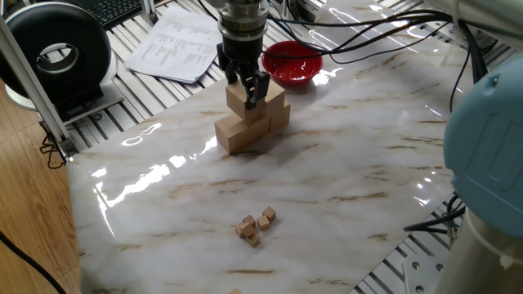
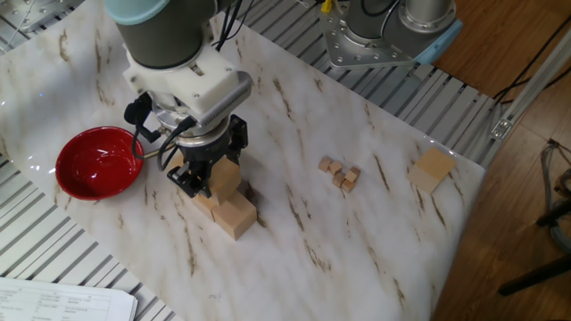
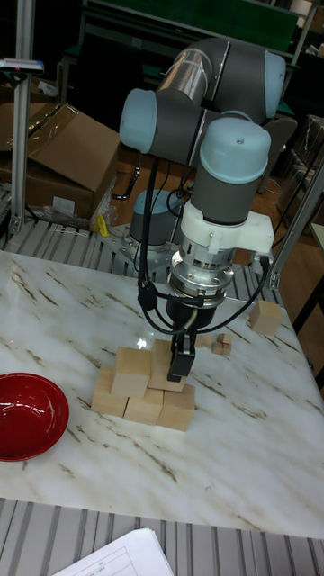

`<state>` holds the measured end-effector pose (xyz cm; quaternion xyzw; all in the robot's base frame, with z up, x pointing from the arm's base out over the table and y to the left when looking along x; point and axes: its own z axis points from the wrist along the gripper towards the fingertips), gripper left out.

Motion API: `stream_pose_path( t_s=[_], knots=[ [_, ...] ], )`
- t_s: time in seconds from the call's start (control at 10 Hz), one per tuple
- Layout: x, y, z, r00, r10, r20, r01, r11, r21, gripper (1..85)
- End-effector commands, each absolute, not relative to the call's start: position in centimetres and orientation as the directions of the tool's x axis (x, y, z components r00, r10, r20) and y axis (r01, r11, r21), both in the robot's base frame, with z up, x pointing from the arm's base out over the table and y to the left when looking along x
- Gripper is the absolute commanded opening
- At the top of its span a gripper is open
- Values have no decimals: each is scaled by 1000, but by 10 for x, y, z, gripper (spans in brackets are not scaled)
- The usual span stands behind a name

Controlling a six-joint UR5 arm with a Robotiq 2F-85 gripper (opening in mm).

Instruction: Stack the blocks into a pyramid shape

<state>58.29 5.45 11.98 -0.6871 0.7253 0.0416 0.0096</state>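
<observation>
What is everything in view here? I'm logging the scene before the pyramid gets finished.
stacked blocks: five, light tan, mid-table, three below, two above
upper blocks: two, light tan, on the stack, one between the jaws
loose block: one, light tan, near the table edge
tiny cubes: about four, tan, clustered
bowl: one, red, beside the stack
papers: white, off the marble
table: one, white marble
gripper: one, black, jaws shut on one upper block
</observation>
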Motion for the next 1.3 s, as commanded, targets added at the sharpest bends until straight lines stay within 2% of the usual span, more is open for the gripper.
stream_pose_path(
  t_s=[0.0, 1.2],
  knots=[
    [585, 57, 115, -62, -994, -86, -997, 58, 54, 10],
    [588, 56, 95, -88, -991, -101, -994, 80, 77, 10]
  ],
)
